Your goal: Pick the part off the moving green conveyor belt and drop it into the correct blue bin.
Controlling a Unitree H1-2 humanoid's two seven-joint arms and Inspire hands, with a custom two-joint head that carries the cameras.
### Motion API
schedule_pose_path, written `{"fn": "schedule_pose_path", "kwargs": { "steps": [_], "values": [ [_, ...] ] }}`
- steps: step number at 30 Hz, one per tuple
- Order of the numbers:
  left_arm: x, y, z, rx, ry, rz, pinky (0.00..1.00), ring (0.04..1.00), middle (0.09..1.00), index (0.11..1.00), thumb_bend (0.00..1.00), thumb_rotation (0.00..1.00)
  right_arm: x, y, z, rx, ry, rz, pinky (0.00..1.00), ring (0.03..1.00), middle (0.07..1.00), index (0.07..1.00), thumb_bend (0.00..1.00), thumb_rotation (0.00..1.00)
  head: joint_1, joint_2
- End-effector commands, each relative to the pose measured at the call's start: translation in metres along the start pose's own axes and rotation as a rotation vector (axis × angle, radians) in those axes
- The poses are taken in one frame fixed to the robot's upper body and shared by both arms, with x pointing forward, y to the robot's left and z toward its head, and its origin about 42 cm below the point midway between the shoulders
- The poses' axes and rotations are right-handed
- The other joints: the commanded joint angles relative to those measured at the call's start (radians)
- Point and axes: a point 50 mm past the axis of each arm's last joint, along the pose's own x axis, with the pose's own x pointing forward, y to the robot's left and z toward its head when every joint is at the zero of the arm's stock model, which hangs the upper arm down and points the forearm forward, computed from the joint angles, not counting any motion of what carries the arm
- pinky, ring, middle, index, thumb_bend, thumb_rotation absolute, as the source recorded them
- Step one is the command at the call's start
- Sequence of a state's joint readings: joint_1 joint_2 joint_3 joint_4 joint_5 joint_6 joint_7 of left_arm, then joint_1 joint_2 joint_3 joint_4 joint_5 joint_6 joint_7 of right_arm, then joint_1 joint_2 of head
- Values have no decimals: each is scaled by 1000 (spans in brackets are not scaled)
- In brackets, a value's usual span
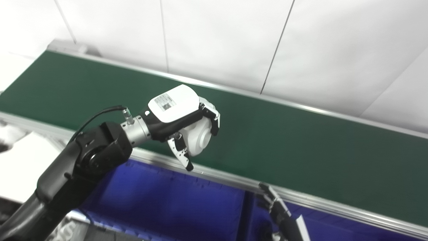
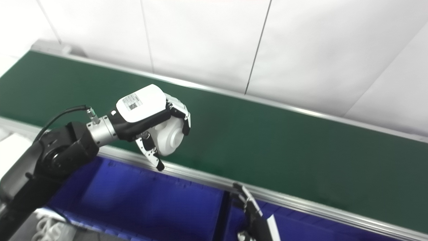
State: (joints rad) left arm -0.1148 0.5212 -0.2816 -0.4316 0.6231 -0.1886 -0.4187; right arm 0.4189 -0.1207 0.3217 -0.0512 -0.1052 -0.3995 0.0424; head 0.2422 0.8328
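- While the left hand (image 1: 187,129) hangs above the near rail (image 1: 220,179) of the green conveyor belt (image 1: 284,140), its fingers are curled round a white, rounded part (image 1: 200,139); so it is clamped on that part, which sits in the palm, off the belt's surface.
- Stepped concentric rings show on the part's exposed face, much like a moulded cap or hub; it looks like rigid plastic, and I judge it light, stiff and fairly smooth, so it may slide in the grip if the fingers loosen.
- Fingers wrap over the top of it and the thumb (image 1: 182,154) reaches down along its near side, with the tip past the lower edge; the curved rim is the sensible place to hold, since the flat ringed face offers nothing to hook.
- Just below and nearer than the left hand lies a blue bin (image 1: 160,201); a dark divider (image 1: 246,211) separates it from a second blue bin (image 1: 331,227) off to that hand's right; which one is correct for this part I cannot tell.
- Low beside the divider, the right hand (image 1: 276,206) shows only a few dark fingers pointing up toward the rail; they seem extended and hold nothing visible, but so little shows that I cannot tell whether it is spread or closed.
- Nothing else lies on the visible stretch of belt beyond the left hand.
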Motion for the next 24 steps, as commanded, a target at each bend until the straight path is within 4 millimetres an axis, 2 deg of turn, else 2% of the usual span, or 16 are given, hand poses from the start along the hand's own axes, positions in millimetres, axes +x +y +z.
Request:
{"fn": "schedule_pose_path", "kwargs": {
  "steps": [1, 4, 7, 12, 15, 20, 24],
  "values": [
    [-13, 1, 3, 3, 36, 38, 389, 428, 480, 493, 521, 0, 3, -6, 13, 1, -40, 2, 796, 846, 918, 891, 895, 947, 8, 11],
    [-30, -19, 6, -33, 100, 33, 367, 419, 478, 495, 521, 0, 4, -11, 18, -1, -42, 1, 783, 839, 911, 881, 894, 936, 32, 28],
    [-42, -33, 8, -50, 135, 28, 387, 431, 479, 495, 521, 0, 5, -14, 22, -7, -44, 2, 780, 837, 908, 878, 891, 940, 47, 42],
    [-57, -65, 9, -73, 203, 23, 400, 436, 483, 491, 521, 0, 6, -15, 24, -19, -45, 0, 772, 828, 906, 878, 892, 956, 39, 38],
    [-61, -83, 10, -66, 249, 12, 429, 459, 485, 491, 521, 0, 6, -14, 25, -6, -45, 5, 772, 825, 901, 874, 900, 944, 32, 36],
    [-59, -115, 6, -67, 301, -20, 383, 424, 478, 499, 520, 0, 5, -15, 27, 3, -45, 13, 782, 833, 900, 875, 900, 935, 43, 36],
    [-54, -130, 0, -60, 290, -31, 389, 425, 481, 497, 521, 0, 4, -15, 28, 0, -43, 19, 785, 835, 902, 879, 900, 939, 38, 37]
  ]
}}
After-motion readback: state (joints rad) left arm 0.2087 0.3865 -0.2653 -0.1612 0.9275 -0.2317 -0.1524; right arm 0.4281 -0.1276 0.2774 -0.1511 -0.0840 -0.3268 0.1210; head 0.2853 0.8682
